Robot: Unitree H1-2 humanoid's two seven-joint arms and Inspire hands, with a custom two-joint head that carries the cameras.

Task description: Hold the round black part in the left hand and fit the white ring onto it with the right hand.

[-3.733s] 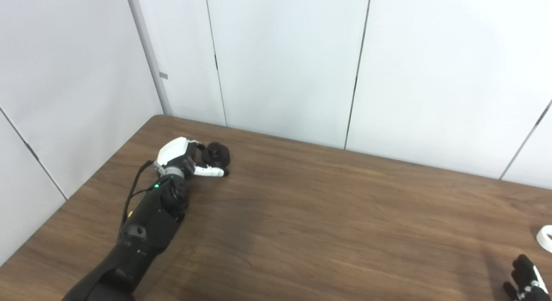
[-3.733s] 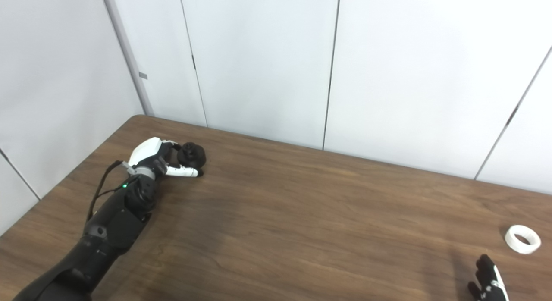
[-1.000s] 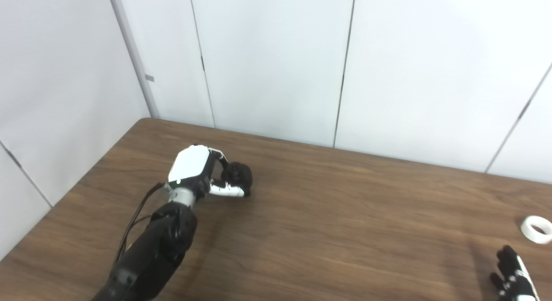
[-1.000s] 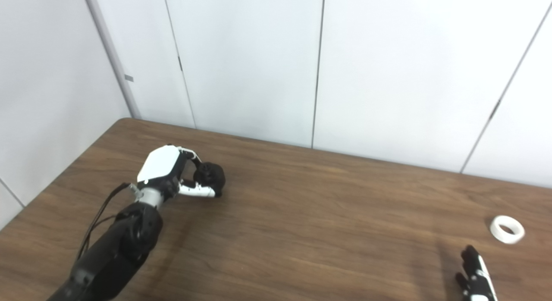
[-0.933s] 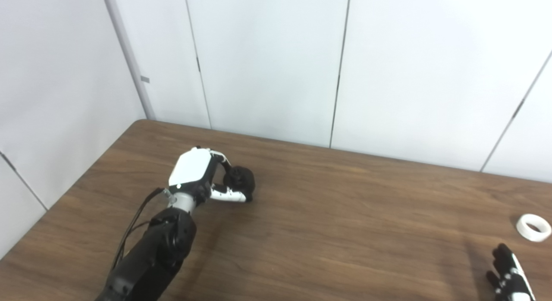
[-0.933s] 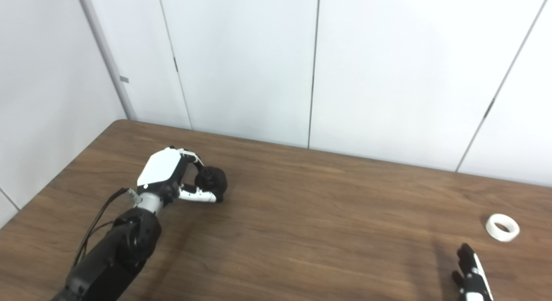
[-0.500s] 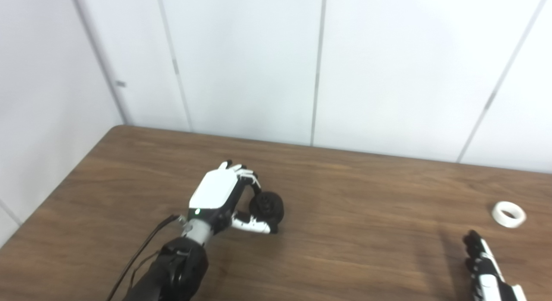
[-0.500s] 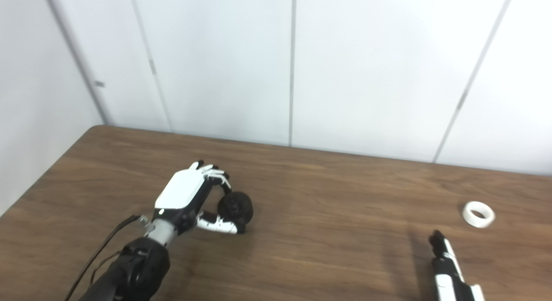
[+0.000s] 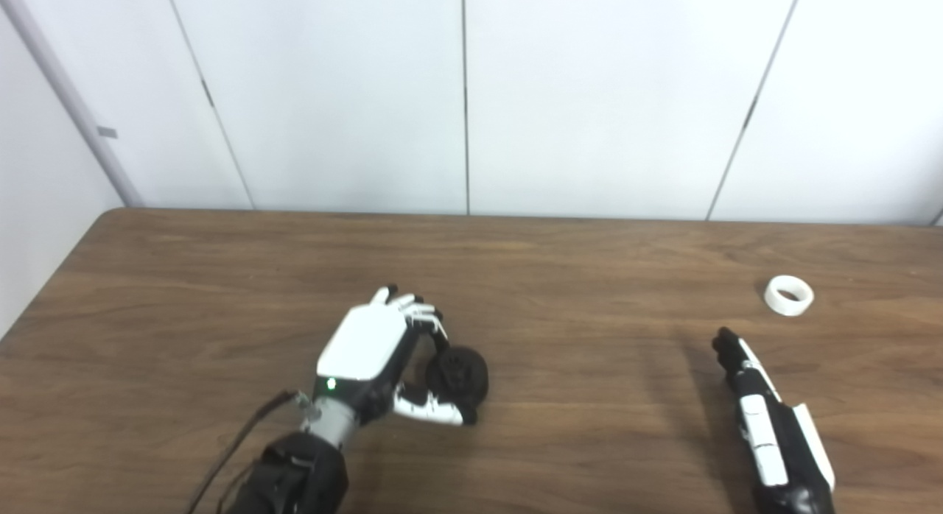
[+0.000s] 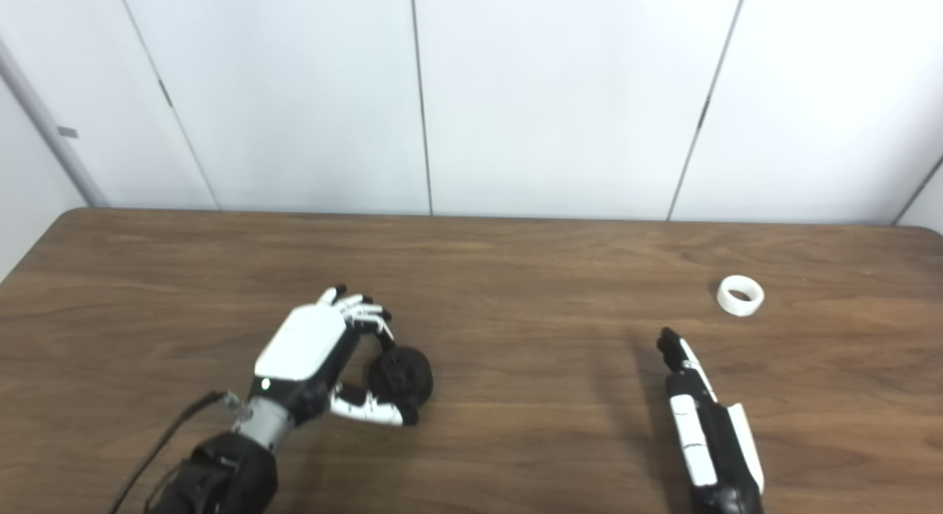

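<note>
My left hand (image 9: 368, 356) is shut on the round black part (image 9: 458, 374), pinching it between fingers and thumb near the middle of the brown table (image 9: 221, 278). The part shows in the right eye view too (image 10: 401, 378). The white ring (image 9: 788, 295) lies flat on the table at the far right, alone. My right hand (image 9: 766, 426) is edge-on to the camera, fingers stretched out straight and holding nothing, a little below and left of the ring (image 10: 740, 295).
White wall panels (image 9: 471, 94) stand along the table's far edge. The table's left edge (image 9: 44, 293) runs diagonally at the picture's left side.
The camera has swung to the right. My left hand has carried the black part from the table's far left corner toward the middle. My right hand has come further into view, nearer the ring.
</note>
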